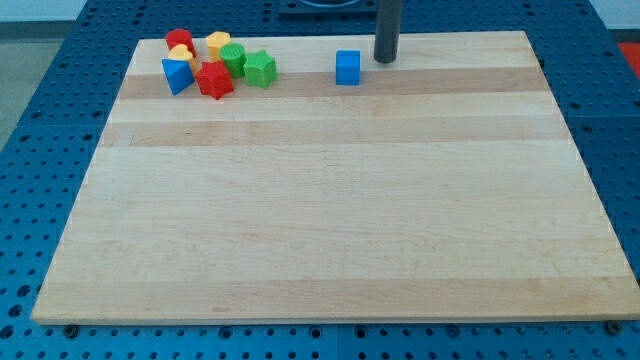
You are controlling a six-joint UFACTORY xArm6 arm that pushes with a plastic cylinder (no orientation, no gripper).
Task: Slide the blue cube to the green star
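The blue cube [347, 67] sits alone near the view's top, a little right of centre on the wooden board [330, 200]. The green star [260, 69] lies to its left, at the right edge of a cluster of blocks. My tip [385, 59] rests on the board just right of and slightly above the blue cube, with a small gap between them. The rod rises out of the view's top.
The cluster at the top left holds a green block [233, 56], a red star [214, 80], a blue triangular block [177, 75], a red block [178, 40], and yellow blocks [217, 42] [182, 53]. A blue pegboard [40, 150] surrounds the board.
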